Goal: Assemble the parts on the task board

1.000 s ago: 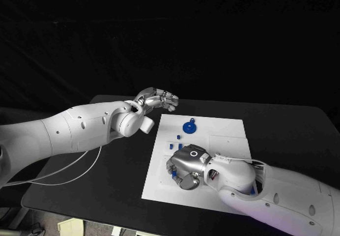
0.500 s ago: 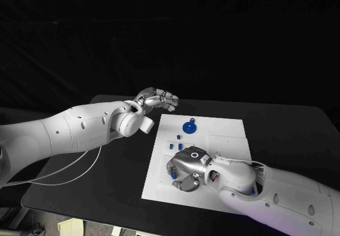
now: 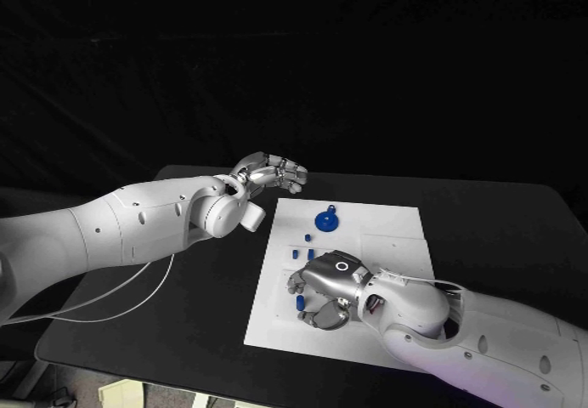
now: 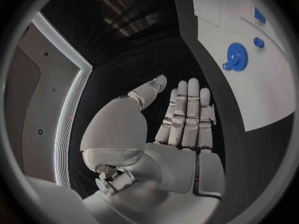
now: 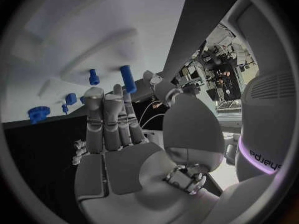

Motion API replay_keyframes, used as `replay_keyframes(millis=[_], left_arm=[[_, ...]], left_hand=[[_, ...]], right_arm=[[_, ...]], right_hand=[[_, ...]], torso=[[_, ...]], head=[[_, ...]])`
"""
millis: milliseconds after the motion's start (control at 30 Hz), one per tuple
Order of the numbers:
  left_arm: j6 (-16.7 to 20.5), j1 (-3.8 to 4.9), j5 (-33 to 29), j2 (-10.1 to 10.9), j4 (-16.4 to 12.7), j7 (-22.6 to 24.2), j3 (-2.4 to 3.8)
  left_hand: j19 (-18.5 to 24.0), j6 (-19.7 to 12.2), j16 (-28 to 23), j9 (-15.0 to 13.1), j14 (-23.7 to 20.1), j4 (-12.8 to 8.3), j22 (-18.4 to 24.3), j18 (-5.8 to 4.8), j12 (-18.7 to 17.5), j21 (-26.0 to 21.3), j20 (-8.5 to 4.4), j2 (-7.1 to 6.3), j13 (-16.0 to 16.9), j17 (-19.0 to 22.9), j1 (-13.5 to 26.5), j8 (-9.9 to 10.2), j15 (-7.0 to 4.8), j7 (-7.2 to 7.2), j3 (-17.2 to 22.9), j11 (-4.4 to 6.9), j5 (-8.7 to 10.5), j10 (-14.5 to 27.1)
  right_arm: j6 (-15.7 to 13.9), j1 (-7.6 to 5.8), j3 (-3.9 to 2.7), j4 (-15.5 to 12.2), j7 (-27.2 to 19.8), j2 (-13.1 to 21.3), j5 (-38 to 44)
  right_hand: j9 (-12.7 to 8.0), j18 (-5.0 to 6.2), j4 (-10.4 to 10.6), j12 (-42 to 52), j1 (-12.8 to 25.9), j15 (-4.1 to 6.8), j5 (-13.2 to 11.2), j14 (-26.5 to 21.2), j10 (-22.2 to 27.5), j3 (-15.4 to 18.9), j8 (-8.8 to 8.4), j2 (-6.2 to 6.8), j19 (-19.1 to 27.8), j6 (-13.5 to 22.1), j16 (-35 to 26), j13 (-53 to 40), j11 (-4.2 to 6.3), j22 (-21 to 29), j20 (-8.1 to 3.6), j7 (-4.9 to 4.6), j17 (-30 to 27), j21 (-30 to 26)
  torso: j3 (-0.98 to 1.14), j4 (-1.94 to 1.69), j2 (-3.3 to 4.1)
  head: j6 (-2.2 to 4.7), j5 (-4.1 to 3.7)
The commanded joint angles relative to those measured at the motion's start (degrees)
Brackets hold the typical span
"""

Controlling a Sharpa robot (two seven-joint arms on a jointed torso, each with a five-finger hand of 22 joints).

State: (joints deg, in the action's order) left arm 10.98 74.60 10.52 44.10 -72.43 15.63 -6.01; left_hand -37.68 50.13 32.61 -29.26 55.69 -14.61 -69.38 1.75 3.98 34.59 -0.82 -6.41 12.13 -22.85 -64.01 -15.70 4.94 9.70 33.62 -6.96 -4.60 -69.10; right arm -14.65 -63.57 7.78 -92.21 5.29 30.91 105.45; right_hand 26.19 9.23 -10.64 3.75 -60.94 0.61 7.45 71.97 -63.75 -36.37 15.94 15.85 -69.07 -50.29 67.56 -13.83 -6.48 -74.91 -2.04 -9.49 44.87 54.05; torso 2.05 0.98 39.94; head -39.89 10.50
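Right robot hand [image 3: 329,289] hovers low over the task board [image 3: 390,229], fingers apart, grasping nothing. Better to draw back slowly from the blue peg just released. Left robot hand [image 3: 272,174] waits beyond the board's corner, released.

Silver many-fingered right hand [image 3: 329,291] covers the middle of the flat white task board [image 3: 398,228]; parts beneath it hidden. Small blue pieces [image 3: 302,251] beside it are pegs. Left wrist view: board runs off the circle's rim.
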Motion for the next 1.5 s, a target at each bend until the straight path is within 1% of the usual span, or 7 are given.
replay_keyframes(millis=[33,367,533,667,933,1000,1500], left_arm=[[-0.8,0.04,-0.3,0.0,0.0,0.3,0.04],[-0.9,0.04,-0.3,-0.1,0.3,0.3,0.03],[-0.9,0.03,-0.3,-0.2,0.7,0.3,0.00],[-0.9,-0.09,-0.3,-0.1,1.0,0.3,-0.05],[-0.9,-0.75,-0.4,-0.2,1.6,0.3,-0.24],[-1.0,-0.86,-0.4,-0.3,1.7,0.2,-0.31],[-1.0,-1.43,-0.6,-0.2,1.8,0.3,-0.65]], left_hand=[[0.0,-0.4,-0.2,0.1,0.4,0.3,-0.1,-0.18,0.0,-0.2,0.21,-0.10,-0.1,-0.1,0.5,-0.3,0.17,-0.11,0.0,0.15,-0.20,0.4],[0.0,-0.4,-0.2,0.1,0.4,0.3,-0.1,-0.18,0.0,-0.2,0.21,-0.11,-0.1,-0.2,0.5,-0.3,0.17,-0.10,0.0,0.15,-0.19,0.4],[0.0,-0.4,-0.3,0.1,0.4,0.3,-0.1,-0.18,0.0,-0.2,0.21,-0.10,-0.1,-0.2,0.5,-0.3,0.17,-0.10,0.0,0.15,-0.19,0.4],[0.0,-0.4,-0.3,0.1,0.4,0.3,-0.1,-0.18,0.0,-0.2,0.21,-0.10,-0.1,-0.2,0.5,-0.3,0.17,-0.10,0.0,0.15,-0.19,0.4],[0.0,-0.4,-0.3,0.1,0.4,0.3,-0.1,-0.19,0.1,-0.3,0.22,-0.09,-0.1,-0.3,0.6,-0.3,0.17,-0.09,0.0,0.15,-0.18,0.4],[0.0,-0.4,-0.3,0.1,0.4,0.4,-0.1,-0.19,0.1,-0.3,0.22,-0.09,-0.1,-0.3,0.6,-0.3,0.17,-0.09,0.0,0.15,-0.17,0.4],[0.0,-0.4,-0.4,0.1,0.4,0.4,-0.2,-0.19,0.1,-0.3,0.22,-0.08,-0.1,-0.4,0.6,-0.4,0.17,-0.10,0.0,0.15,-0.18,0.4]], right_arm=[[-5.8,0.06,-0.03,-0.9,-2.1,0.7,-2.2],[-6.4,-0.80,-1.44,-4.0,-4.1,4.4,-10.3],[-4.2,-2.23,-3.34,-5.0,-4.1,7.9,-22.0],[-1.6,-4.00,-4.27,-5.6,-3.3,11.2,-27.1],[9.8,-7.80,-4.27,-4.1,1.6,17.2,-37.3],[12.2,-8.22,-4.26,-3.2,3.0,18.1,-39.6],[26.3,-8.41,-3.00,-3.4,14.6,25.6,-49.1]], right_hand=[[-0.2,5.77,0.1,-0.1,0.3,-0.83,-0.3,-0.2,1.3,1.1,-0.47,0.63,0.0,0.4,0.4,0.6,-0.30,-0.7,-0.28,0.82,-0.1,-0.4],[-0.3,5.77,0.7,0.7,1.2,-0.99,0.3,-0.4,1.8,3.5,-0.54,0.57,0.1,1.6,0.7,1.4,-0.44,-0.7,-0.32,1.17,-0.2,-0.8],[-0.2,5.77,1.0,2.8,0.4,0.37,0.6,-0.1,-2.1,3.8,0.12,-1.01,-0.2,0.9,0.9,0.7,0.96,-0.9,-0.50,-0.78,-0.3,-0.7],[0.1,5.77,0.9,5.5,0.5,1.82,0.6,0.4,-6.5,4.4,0.79,-2.27,-0.6,-0.1,1.0,-0.9,2.49,-1.0,-0.61,-0.37,-0.4,-0.4],[1.0,5.77,2.0,17.5,2.6,4.54,-0.1,0.7,-12.8,6.8,1.64,-3.79,-0.5,-1.4,0.5,-12.7,5.24,-0.9,-0.73,1.89,-0.6,-0.6],[1.8,5.77,2.5,32.4,3.1,5.28,0.6,1.0,-7.6,7.3,1.85,-4.70,-0.7,-1.9,0.4,-27.1,6.15,-1.0,-0.91,2.87,-0.5,-0.7],[6.9,5.77,7.3,58.0,10.3,6.44,2.8,1.2,-1.9,8.5,3.54,-9.81,-1.7,-4.1,6.8,-49.8,7.31,-1.4,-2.55,3.87,6.8,3.8]], torso=[[0.01,0.00,-0.01],[0.02,0.04,-0.05],[0.03,0.12,-0.15],[0.03,0.20,-0.28],[0.13,0.65,-0.97],[0.15,0.75,-1.14],[0.24,0.96,-1.78]], head=[[0.12,-0.13],[0.71,-0.74],[1.11,-1.47],[1.54,-2.18],[1.89,-3.52],[2.14,-3.94],[1.79,-6.97]])
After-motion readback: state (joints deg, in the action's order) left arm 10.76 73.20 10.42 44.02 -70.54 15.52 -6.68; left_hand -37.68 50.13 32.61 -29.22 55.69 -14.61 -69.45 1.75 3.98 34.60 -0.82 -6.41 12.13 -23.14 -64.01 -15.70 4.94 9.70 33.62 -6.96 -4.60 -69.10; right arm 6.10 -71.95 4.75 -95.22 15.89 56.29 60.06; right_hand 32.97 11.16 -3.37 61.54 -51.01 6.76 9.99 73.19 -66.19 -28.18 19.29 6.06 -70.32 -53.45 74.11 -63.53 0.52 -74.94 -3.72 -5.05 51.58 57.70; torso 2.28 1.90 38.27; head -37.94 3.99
